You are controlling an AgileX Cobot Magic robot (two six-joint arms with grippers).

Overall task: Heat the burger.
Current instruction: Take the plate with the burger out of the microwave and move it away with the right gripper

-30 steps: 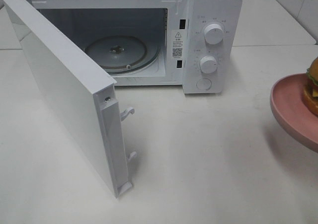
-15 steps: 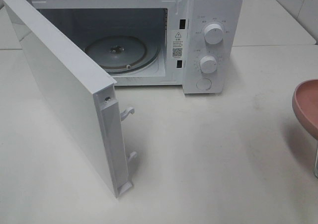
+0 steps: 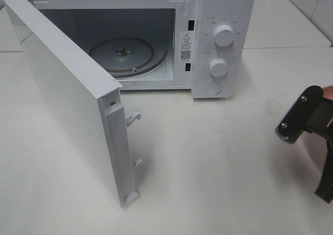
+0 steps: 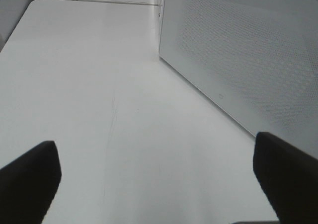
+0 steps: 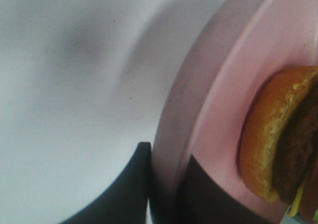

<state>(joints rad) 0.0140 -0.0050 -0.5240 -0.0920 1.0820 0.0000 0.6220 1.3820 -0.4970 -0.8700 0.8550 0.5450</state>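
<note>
Pink plate [image 5: 223, 110], one: rim pinched between the fingers of my right hand [image 5: 166, 184], which is clenched on its edge. In the high view this hand [image 3: 307, 123] sits at 3 o'clock of the frame, well apart from the microwave [image 3: 218, 37].

Burger [image 5: 278, 139], one: rides on the plate, seen side-on from the wrist, bottom bun and patty edge showing; hidden in the high view.

Microwave, white, one: door [image 3: 67, 99] swung wide toward 8 o'clock, glass turntable [image 3: 127, 55] bare inside.

Left hand [image 4: 159, 179], one: released, fingers spread wide, empty, hovering over the counter [image 4: 99, 85] beside the door's outer face.

Risk, judged: the plate hangs from a single rim grip and looks tilted; the burger could slide off or the plate could twist in my fingers during the carry. Its far edge could also clip the door or cavity frame on entry.
</note>
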